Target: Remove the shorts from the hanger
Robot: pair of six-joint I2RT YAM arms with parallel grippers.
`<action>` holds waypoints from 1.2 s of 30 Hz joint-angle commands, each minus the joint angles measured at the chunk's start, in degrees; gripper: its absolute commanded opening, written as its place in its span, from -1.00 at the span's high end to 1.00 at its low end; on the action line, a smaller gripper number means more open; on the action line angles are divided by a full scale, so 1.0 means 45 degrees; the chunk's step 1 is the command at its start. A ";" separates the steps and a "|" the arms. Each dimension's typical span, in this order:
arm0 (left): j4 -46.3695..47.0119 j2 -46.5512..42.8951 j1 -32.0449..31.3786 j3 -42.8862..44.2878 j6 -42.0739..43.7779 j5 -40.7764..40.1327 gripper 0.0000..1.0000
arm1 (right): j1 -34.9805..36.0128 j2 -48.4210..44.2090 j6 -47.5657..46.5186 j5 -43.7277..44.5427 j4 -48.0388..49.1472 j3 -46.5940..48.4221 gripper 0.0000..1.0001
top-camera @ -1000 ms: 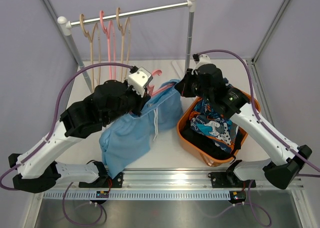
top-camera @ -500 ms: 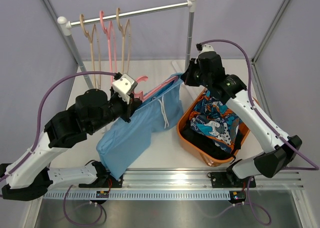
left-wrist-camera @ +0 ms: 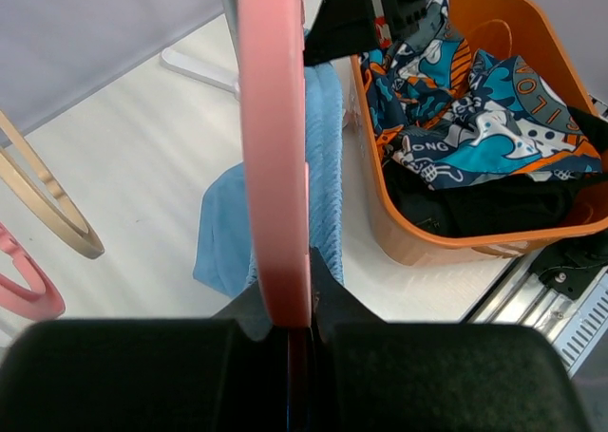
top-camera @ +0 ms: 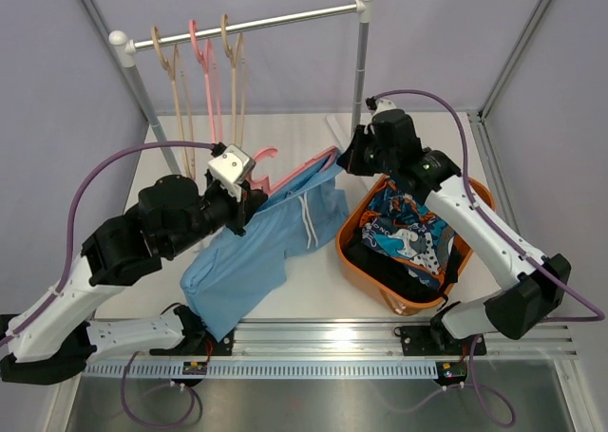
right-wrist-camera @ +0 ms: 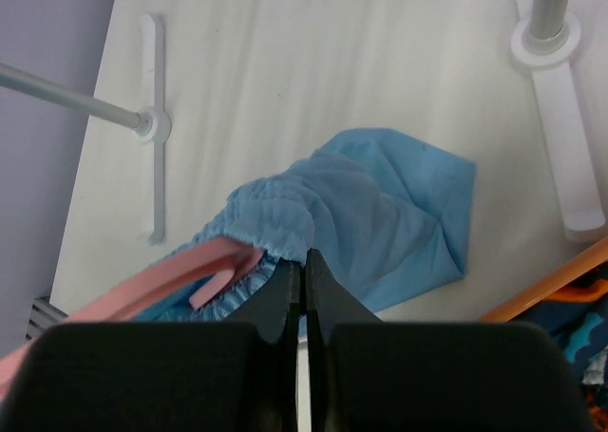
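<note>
The plain light blue shorts (top-camera: 256,256) hang from a pink hanger (top-camera: 294,178) held in the air between both arms; their legs hang free above the table. My left gripper (top-camera: 250,202) is shut on the pink hanger (left-wrist-camera: 274,166) near its hook end. My right gripper (top-camera: 344,162) is shut on the shorts' gathered waistband (right-wrist-camera: 313,204) at the hanger's far tip (right-wrist-camera: 180,278). The orange-blue-white patterned shorts (top-camera: 408,234) and the black shorts (top-camera: 404,282) lie in the orange basket (top-camera: 351,256). I cannot make out the dark navy pair.
A clothes rail (top-camera: 256,24) at the back carries two beige hangers (top-camera: 176,90) and a pink one (top-camera: 206,81). Its right post (top-camera: 360,71) stands just behind my right gripper. The rail's white feet (right-wrist-camera: 152,123) lie on the table.
My left gripper has pulled the hanger to the left and slightly nearer. My right gripper has kept hold of the waistband near the post, so the shorts are stretched out along the hanger.
</note>
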 commanded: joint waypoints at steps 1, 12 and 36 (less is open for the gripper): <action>0.2276 -0.0799 -0.0072 -0.0197 -0.0305 -0.0390 1.00 | 0.1129 -0.0876 0.0355 0.1139 0.0973 -0.0985 1.00; 0.3332 -0.0799 -0.0072 -0.0042 -0.0618 -0.0605 1.00 | 0.2033 -0.1776 0.0866 0.1564 0.2187 -0.3077 1.00; 0.6087 -0.0057 -0.0052 -0.0940 0.0240 -0.3103 1.00 | 1.0821 -0.1345 0.0396 0.6583 0.0236 0.0009 1.00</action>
